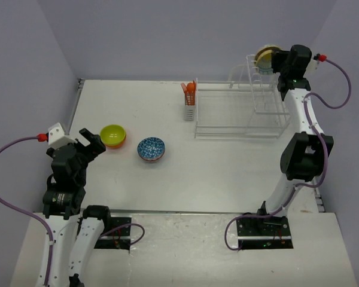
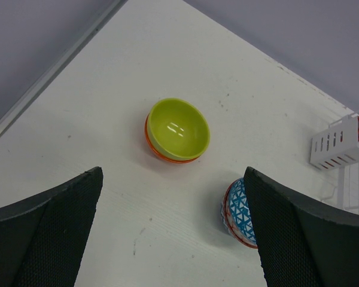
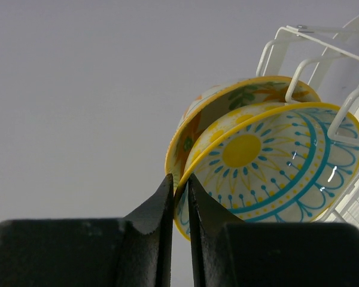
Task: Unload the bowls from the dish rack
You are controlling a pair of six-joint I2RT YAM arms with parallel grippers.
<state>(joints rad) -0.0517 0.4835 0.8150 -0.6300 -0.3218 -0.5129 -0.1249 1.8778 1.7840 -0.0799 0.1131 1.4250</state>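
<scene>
Two bowls stand on edge in the tall slotted part of the white dish rack (image 1: 239, 113). The front bowl (image 3: 269, 161) has a yellow rim and a blue-and-yellow sun pattern. Behind it leans the cream leaf-print bowl (image 3: 227, 98). My right gripper (image 3: 180, 182) is shut on the front bowl's lower left rim, and it shows at the rack's far right end (image 1: 274, 60). On the table, the lime-green bowl (image 2: 178, 128) sits nested in the orange-red bowl (image 2: 158, 149), with the blue patterned bowl (image 2: 238, 212) to their right. My left gripper (image 2: 172, 179) hangs open above the table near them, holding nothing.
A small white cutlery basket (image 1: 189, 107) with orange utensils (image 1: 190, 88) stands at the rack's left end. The rack's low flat section lies between the basket and the slotted part. The grey wall rises close behind the rack.
</scene>
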